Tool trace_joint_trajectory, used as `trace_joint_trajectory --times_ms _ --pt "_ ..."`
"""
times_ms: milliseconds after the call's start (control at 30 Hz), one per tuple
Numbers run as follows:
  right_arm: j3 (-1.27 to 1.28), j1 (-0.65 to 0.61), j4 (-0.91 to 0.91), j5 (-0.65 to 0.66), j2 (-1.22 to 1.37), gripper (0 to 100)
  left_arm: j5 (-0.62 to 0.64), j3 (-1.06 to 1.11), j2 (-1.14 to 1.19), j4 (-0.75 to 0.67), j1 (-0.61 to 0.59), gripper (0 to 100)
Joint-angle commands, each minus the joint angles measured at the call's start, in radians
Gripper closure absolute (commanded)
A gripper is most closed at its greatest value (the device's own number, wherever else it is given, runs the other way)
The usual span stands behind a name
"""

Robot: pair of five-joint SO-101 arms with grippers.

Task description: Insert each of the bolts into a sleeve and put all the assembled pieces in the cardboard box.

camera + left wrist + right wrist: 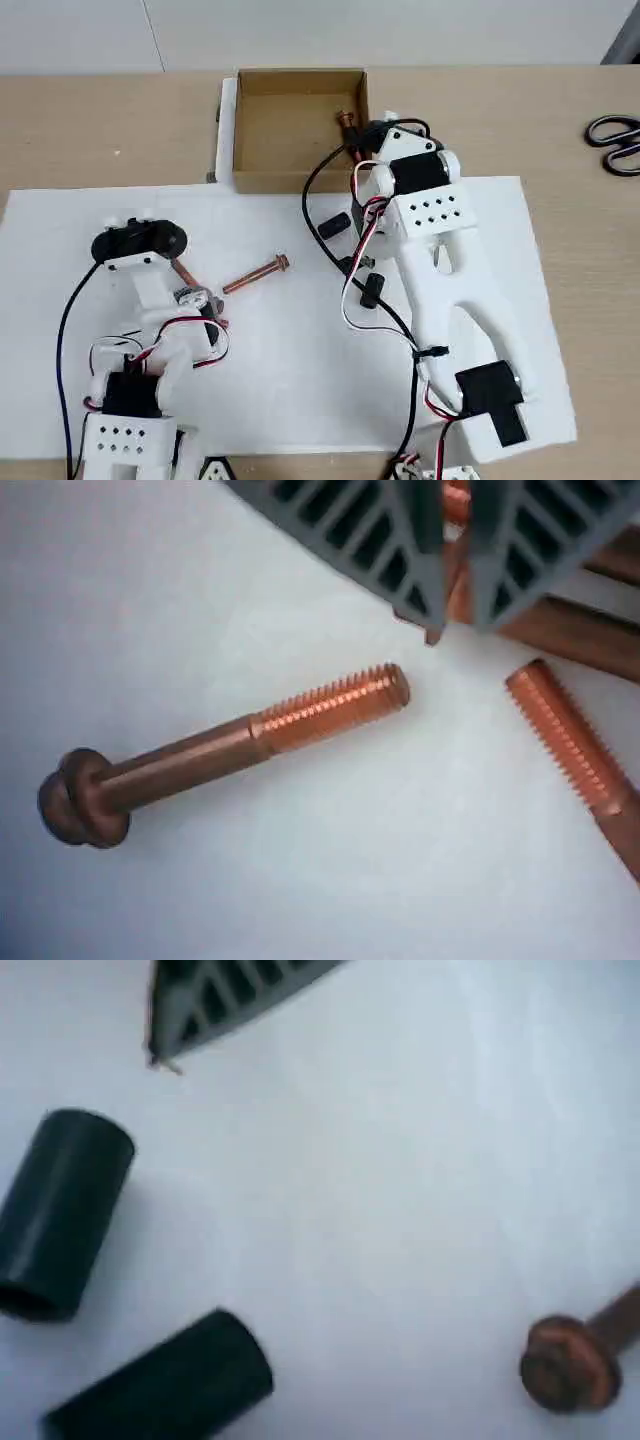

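**A:** What is carrying everything?

**B:** A wooden tabletop (90,130). A big white paper sheet (290,380) lies on it, under both arms.

**A:** Where is the right arm?

**B:** It lies across the sheet toward the cardboard box (300,182), which stands open at the far edge of the sheet. The right gripper (383,135) is over the sheet, short of the box. Whether its jaws are clenched or released, I cannot tell.

**A:** Is something in the box?

**B:** Yes, a boxed bolt (347,125), copper in colour. It leans at the right inner wall, just beside the right arm's wrist.

**A:** And the left side?

**B:** The left gripper (455,628) is low over the paper. Its jaws are clenched to a narrow gap, and they are grasping the end of a gripped bolt (560,630).

**A:** What else is there?

**B:** Black scissors (612,142) lie on the bare wood, well apart at the right edge.

**A:** And the small parts?

**B:** A loose bolt (230,745) lies flat on the paper near the left jaws, not touching them. A third bolt (570,740) lies beside it, with its threaded end toward the jaws. Two black sleeves (65,1210) lie on their sides on the sheet between the arms, near each other but apart.
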Motion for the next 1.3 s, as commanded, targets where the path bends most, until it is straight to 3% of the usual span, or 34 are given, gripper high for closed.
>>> trace_joint_trajectory --times_ms 0,333,1267 --pt "-0.005 -0.004 -0.019 -0.078 -0.018 75.7 -0.002 -0.002 -0.012 -0.018 0.0 99" --pt "-0.006 -0.002 -0.016 -0.13 0.176 75.7 -0.002 -0.002 -0.012 -0.017 0.0 99" --pt "-0.009 -0.059 -0.131 -0.132 0.32 75.8 -0.002 -0.002 -0.012 -0.017 -0.002 99"
